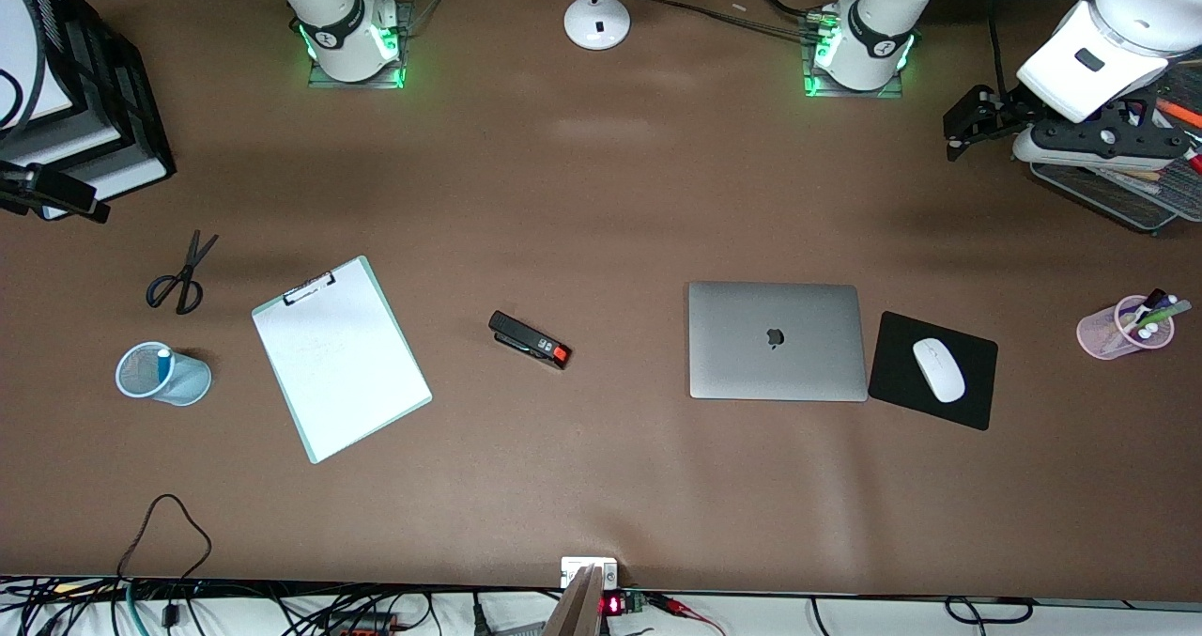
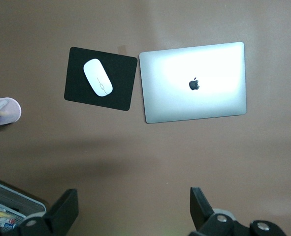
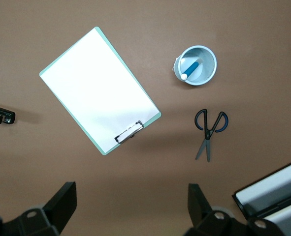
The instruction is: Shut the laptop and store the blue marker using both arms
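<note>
The left gripper [image 2: 130, 211] is hanging with its fingers [image 2: 64, 211] spread wide and nothing between them, raised over bare table [image 1: 601, 194] near a mesh tray [image 1: 1117, 194] at the left arm's end. The right gripper [image 3: 130, 211] is likewise standing fully open and empty, raised over the table at the right arm's end beside a black file tray [image 3: 273, 196]; it is at the left edge of the front view. The laptop [image 1: 777, 340] is lying shut, lid up, just beside a black mouse pad [image 1: 977, 392] that is carrying a white mouse [image 1: 938, 369]. A pink pen cup [image 1: 1122, 328] is standing toward the left arm's end. The blue marker [image 3: 190, 69] is sitting inside a pale blue mesh cup [image 3: 208, 76] at the right arm's end, near the scissors [image 1: 178, 276], a clipboard [image 1: 340, 357] and a black stapler [image 1: 529, 339].
</note>
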Robot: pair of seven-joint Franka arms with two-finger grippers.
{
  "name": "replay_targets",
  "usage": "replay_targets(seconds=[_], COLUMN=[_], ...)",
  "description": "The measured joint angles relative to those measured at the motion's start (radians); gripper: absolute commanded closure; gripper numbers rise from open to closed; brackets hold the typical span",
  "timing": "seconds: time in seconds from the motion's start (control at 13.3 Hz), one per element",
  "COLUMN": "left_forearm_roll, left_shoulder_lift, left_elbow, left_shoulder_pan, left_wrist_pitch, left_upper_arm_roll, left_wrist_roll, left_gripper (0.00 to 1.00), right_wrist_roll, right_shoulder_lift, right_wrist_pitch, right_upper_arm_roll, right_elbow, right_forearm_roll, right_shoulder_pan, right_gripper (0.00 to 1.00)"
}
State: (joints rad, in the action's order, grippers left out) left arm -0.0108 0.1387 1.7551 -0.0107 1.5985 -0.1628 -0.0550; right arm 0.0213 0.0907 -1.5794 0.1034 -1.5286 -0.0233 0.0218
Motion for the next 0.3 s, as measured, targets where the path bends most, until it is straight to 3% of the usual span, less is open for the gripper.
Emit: replay_targets(seconds=[0.3], left_forearm_roll=[0.000], left_shoulder_lift=[0.000], left_elbow=[0.001], left_shoulder_pan=[-0.001], left_wrist_pitch=[0.000], left_upper_arm_roll=[0.000], left_wrist_roll=[0.000], left_gripper=[0.00], right_wrist_roll=[0.001], right_shoulder_lift=[-0.059], right_wrist_pitch=[0.017], right_upper_arm_roll=[-0.008], right_elbow=[-0.052], right_forearm_roll=[0.000], right_shoulder_pan=[-0.001], right_gripper=[0.00])
